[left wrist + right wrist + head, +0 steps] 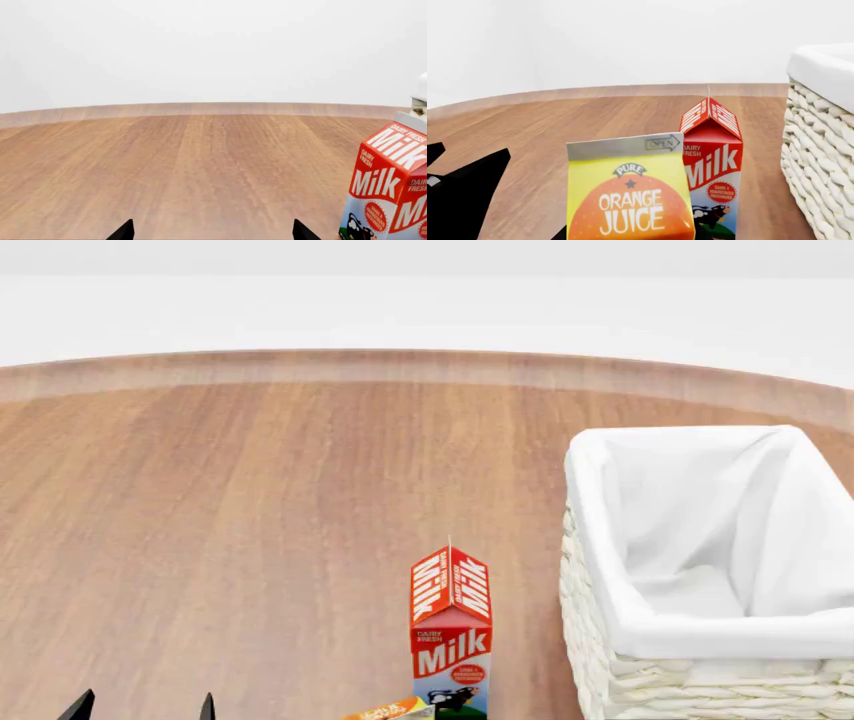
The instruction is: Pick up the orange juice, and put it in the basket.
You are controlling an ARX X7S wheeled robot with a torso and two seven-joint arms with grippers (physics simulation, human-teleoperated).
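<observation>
Right wrist view shows the orange juice [630, 200] upright on the worktop [560, 130], just beside the milk carton [712, 165] and directly ahead of the right claw. That claw's spread cannot be determined. The left claw [208, 232] stands wide and empty, its tips well apart. The basket [587, 570] holds nothing visible. Status: no grasp made. Remaining steps are judged to be grasp, lift, transfer and release.
</observation>
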